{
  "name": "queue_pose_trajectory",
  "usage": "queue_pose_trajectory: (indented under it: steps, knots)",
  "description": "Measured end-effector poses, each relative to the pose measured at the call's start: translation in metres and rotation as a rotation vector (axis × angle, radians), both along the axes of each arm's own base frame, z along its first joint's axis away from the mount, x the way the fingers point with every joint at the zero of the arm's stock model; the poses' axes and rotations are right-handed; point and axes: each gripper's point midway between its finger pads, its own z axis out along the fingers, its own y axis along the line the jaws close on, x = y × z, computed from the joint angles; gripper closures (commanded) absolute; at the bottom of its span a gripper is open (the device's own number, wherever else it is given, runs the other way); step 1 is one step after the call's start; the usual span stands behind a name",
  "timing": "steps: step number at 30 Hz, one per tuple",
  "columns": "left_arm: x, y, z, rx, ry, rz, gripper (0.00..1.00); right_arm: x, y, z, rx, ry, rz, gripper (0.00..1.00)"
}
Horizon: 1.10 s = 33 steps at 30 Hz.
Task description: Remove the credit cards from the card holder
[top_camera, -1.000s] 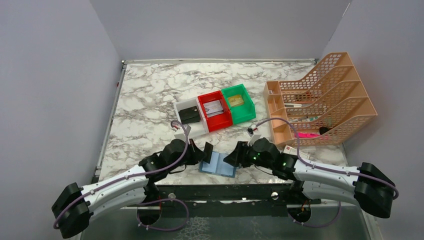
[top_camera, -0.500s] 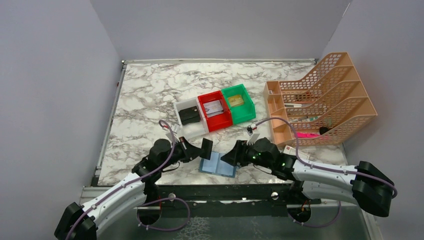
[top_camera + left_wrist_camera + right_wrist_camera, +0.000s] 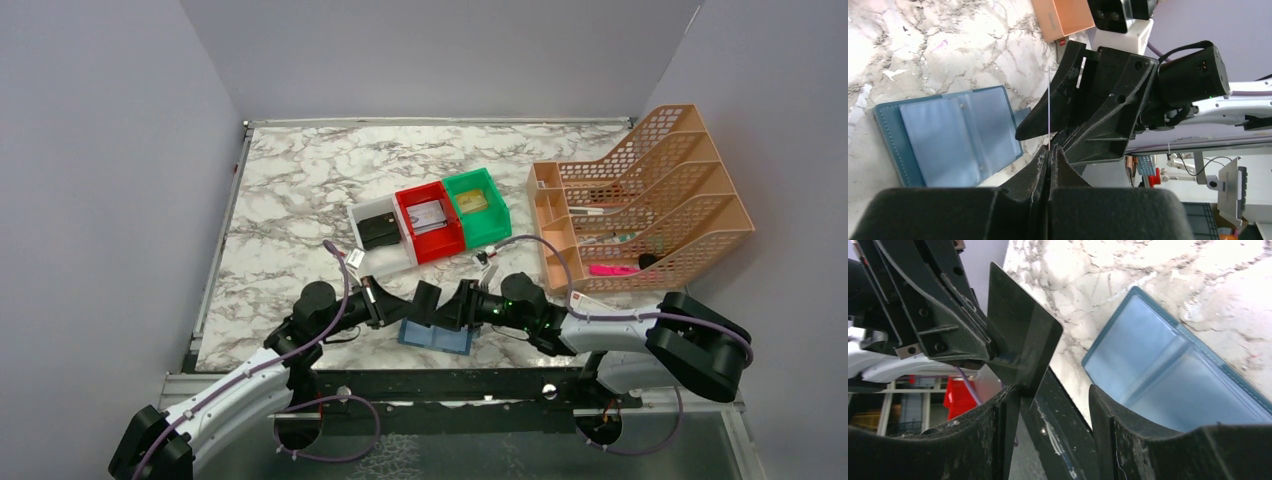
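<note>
The teal-blue card holder [image 3: 437, 336] lies open and flat near the table's front edge, its lighter blue pockets [image 3: 948, 137] facing up. My left gripper [image 3: 405, 303] is shut on a black credit card [image 3: 428, 299] and holds it roughly flat just above the holder. The left wrist view shows that card [image 3: 1049, 107] edge-on as a thin line between the left gripper's [image 3: 1049, 150] pressed fingers. My right gripper [image 3: 458, 304] faces it, open. In the right wrist view the card's [image 3: 1020, 342] lower corner reaches between the right gripper's [image 3: 1053, 397] spread fingers, against the left finger [image 3: 1005, 425]. The holder [image 3: 1168, 375] lies beyond.
White [image 3: 372, 213], red [image 3: 408, 201] and green [image 3: 492, 187] bins stand in a row mid-table; a flat black wallet [image 3: 380, 232] lies in the white one. An orange file rack [image 3: 650, 190] fills the right side. A small white box [image 3: 592, 301] lies by the right arm.
The left gripper carried the black card higher over the holder. The right gripper advanced left until its fingers reached the card.
</note>
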Motion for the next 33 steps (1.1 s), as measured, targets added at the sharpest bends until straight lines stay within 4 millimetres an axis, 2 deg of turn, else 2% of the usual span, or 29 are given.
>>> queue_pose_trajectory:
  steps: [12,20,25,29,33]
  knots:
    - [-0.007,-0.002,0.010,-0.051,-0.015,-0.033,1.00,0.012,0.012,0.033,0.193,0.005,0.025,0.72]
    - [-0.008,-0.001,0.003,-0.047,0.000,-0.031,1.00,0.008,0.011,0.030,0.262,0.055,0.041,0.87]
    - [-0.009,-0.001,0.001,-0.053,0.010,-0.030,0.99,0.004,0.008,0.032,0.289,0.069,0.045,0.93]
    - [-0.010,0.000,0.003,-0.064,0.009,-0.028,0.63,0.004,0.007,0.038,0.302,0.061,0.047,0.96]
    - [-0.007,0.001,0.000,-0.047,0.008,-0.014,0.48,0.003,0.004,0.046,0.302,0.034,0.047,0.97]
